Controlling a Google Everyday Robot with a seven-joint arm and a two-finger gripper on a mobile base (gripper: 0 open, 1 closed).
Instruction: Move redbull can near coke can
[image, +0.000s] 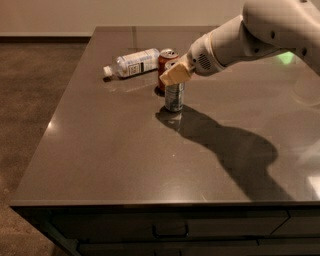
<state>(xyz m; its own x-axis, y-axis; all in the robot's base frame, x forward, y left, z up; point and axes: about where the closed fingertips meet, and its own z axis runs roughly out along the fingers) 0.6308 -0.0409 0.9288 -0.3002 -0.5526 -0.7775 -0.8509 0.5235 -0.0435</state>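
Note:
The redbull can (174, 98), slim and silver-grey with a dark pattern, stands upright on the dark table (115, 155). My gripper (175, 75), with tan fingers (171, 76), is opening over its top from the right. The coke can (165, 61), red with a silver top, stands just behind the redbull can, partly hidden by the gripper. The two cans are very close together; I cannot tell whether they touch.
A clear plastic bottle (132, 63) with a white label lies on its side left of the coke can. My white arm (250, 37) reaches in from the upper right and casts a shadow across the table. Drawers run below the table's front edge (170, 231).

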